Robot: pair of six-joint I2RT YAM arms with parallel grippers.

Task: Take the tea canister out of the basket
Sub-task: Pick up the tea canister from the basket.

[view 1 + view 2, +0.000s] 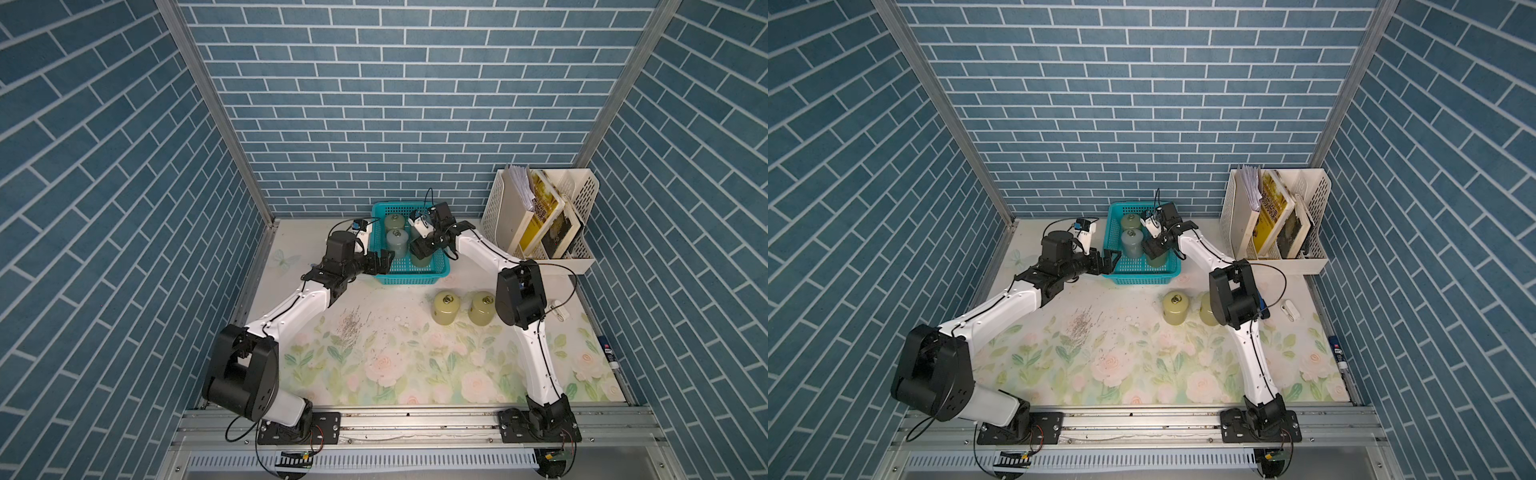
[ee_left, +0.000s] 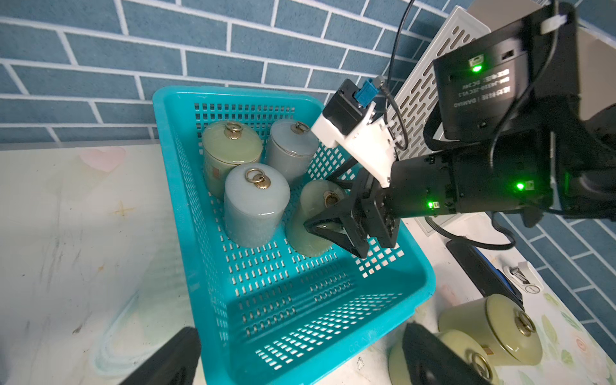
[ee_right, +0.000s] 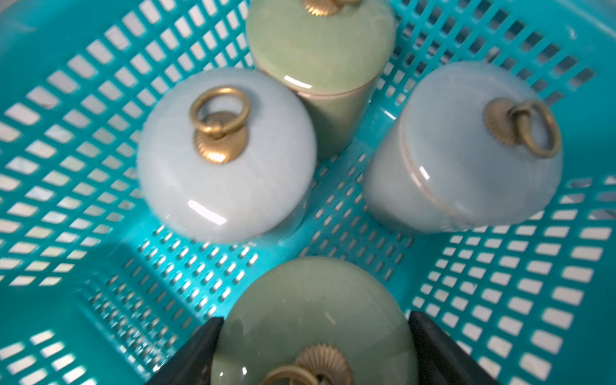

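Glossy green brass-ringed canister clamped in right gripper; left gripper apart at teal mesh basket.

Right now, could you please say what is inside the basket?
Four canisters: two green, two pale blue; right gripper grips one green canister. Basket floor under them is partly visible.

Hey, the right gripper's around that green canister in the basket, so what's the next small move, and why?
Probably a brief opening, then a fresh grip. The right gripper looks shut on the green canister, which leans slightly and sits low inside the basket. A grey-blue canister stands close beside it, so pulling sideways first would likely knock that neighbour or catch the mesh wall.
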